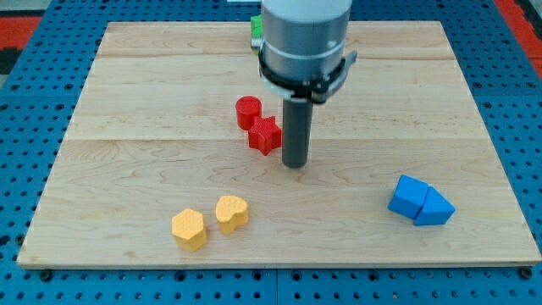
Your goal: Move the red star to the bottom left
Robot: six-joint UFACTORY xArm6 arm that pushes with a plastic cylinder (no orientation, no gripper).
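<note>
The red star lies near the middle of the wooden board, touching a red cylinder just to its upper left. My tip stands just to the right of the red star and a little below it, close to it; I cannot tell whether they touch. The rod rises to the large grey arm body at the view's top.
Two yellow blocks, a hexagon-like one and a heart-like one, lie at the bottom left of centre. Two blue blocks lie together at the bottom right. A green block peeks out behind the arm at the top edge.
</note>
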